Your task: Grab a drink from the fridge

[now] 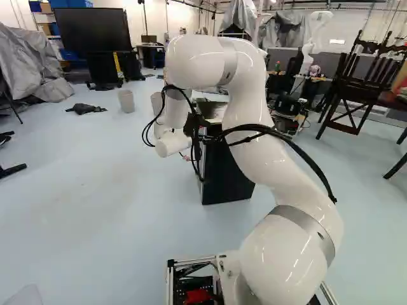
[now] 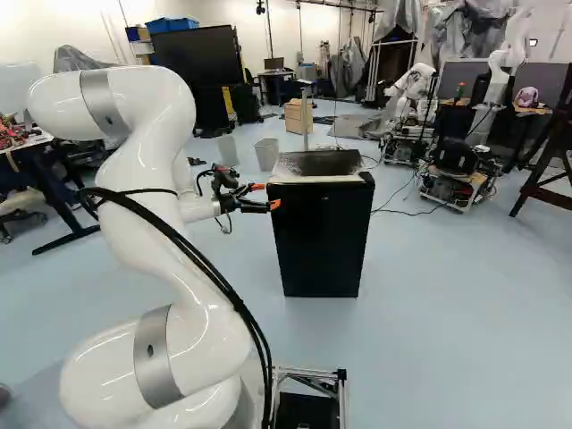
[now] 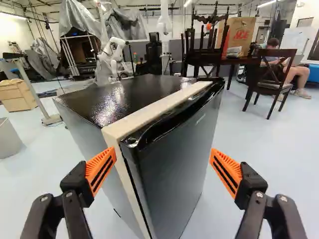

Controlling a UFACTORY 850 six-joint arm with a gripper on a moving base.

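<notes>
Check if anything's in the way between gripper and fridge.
Nothing visible between the open gripper and the fridge; the wrist view shows its near corner framed between the fingers. The door looks shut, so it would itself block any drink inside.

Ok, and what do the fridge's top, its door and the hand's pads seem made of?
The fridge top looks like glossy painted metal, maybe plastic, given its bright, speckled highlights. The door looks like smooth coated metal or plastic, with a softer sheen. The orange pads look like matte rubber or flexible plastic, judging by their ribbed surface.
</notes>
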